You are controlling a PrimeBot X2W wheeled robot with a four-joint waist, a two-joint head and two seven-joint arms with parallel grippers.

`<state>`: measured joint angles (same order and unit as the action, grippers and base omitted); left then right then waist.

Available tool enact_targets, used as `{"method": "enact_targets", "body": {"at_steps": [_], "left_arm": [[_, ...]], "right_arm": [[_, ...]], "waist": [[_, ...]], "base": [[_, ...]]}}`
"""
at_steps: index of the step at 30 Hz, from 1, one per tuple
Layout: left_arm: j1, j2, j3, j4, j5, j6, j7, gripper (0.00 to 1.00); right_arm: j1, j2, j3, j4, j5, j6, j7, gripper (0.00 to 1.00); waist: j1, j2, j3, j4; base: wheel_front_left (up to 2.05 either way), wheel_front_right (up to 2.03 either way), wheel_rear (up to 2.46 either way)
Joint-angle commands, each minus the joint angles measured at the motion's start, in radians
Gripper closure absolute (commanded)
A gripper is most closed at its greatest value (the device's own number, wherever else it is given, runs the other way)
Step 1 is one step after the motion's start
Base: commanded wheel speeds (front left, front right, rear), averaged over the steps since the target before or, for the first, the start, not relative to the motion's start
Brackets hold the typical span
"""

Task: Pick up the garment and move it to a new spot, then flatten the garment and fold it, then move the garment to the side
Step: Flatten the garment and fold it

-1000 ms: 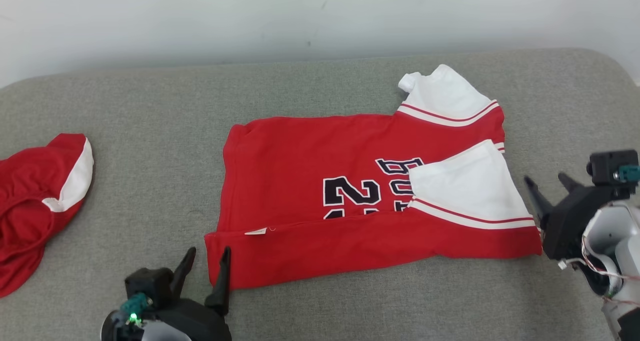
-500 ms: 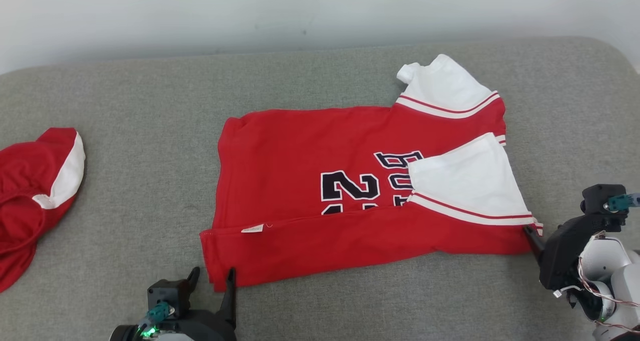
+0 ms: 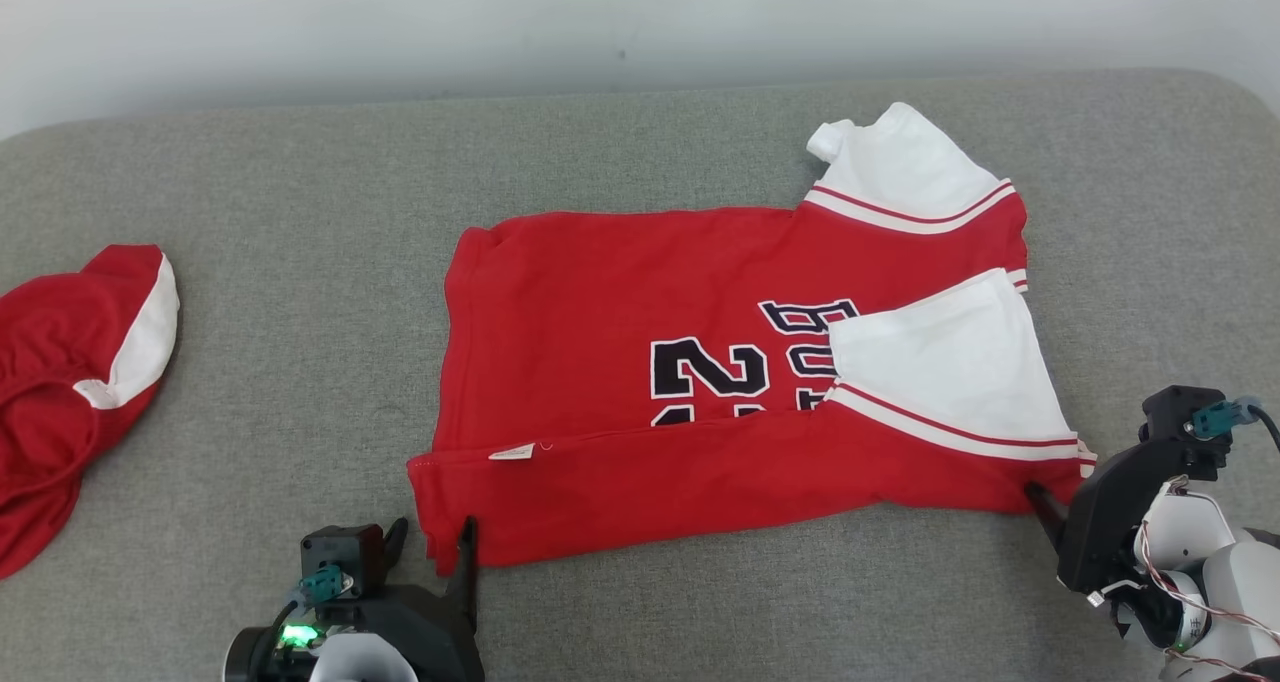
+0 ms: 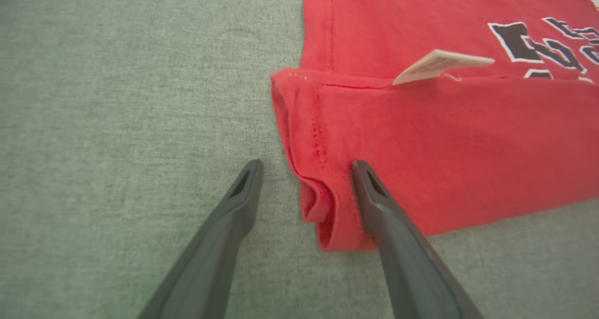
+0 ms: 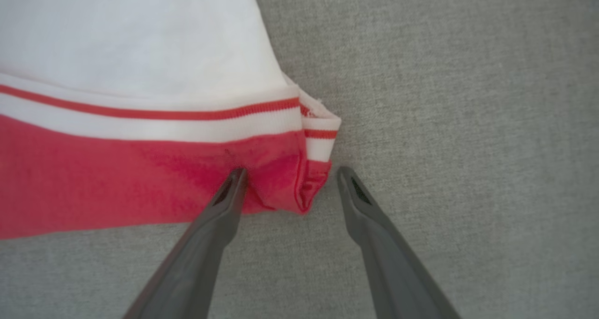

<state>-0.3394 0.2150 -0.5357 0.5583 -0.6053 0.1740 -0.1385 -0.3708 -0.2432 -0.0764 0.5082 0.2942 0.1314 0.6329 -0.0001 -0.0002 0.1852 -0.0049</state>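
Astride the garment's (image 3: 640, 362) near corners, my left claw (image 4: 305, 164) and right claw (image 5: 291, 170) stood apart; I judged all layers needed pinching.

Left tool (image 3: 432, 540), right tool (image 5: 291, 170): fingers apart.

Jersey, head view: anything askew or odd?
Minor things. The jersey lies half-folded; its far sleeve has a curled tip, and a white tag sticks out at the fold line near the left hem. A second red garment sits crumpled at the left edge.
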Motion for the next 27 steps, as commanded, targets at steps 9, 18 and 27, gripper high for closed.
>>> {"method": "enact_targets", "body": {"at_steps": [9,18,27], "left_arm": [[0.030,-0.007,-0.025,0.038,-0.026,-0.032,0.035,1.00],[0.064,0.015,-0.029,0.006,-0.034,-0.041,0.013,1.00],[0.176,0.065,-0.029,-0.096,-0.044,-0.007,0.032,1.00]], "right_arm": [[0.031,0.016,-0.001,0.001,-0.001,-0.001,-0.022,1.00],[0.078,-0.011,-0.017,-0.044,0.036,-0.001,-0.053,1.00],[0.220,-0.015,-0.068,-0.166,0.060,-0.002,-0.007,1.00]], "waist": [[0.0001,0.0002,-0.017,0.000],[0.0001,0.0002,-0.073,-0.001],[0.0001,0.0002,-0.133,-0.010]], "base": [[0.00,0.00,0.00],[0.00,0.00,0.00],[0.00,0.00,0.00]]}}
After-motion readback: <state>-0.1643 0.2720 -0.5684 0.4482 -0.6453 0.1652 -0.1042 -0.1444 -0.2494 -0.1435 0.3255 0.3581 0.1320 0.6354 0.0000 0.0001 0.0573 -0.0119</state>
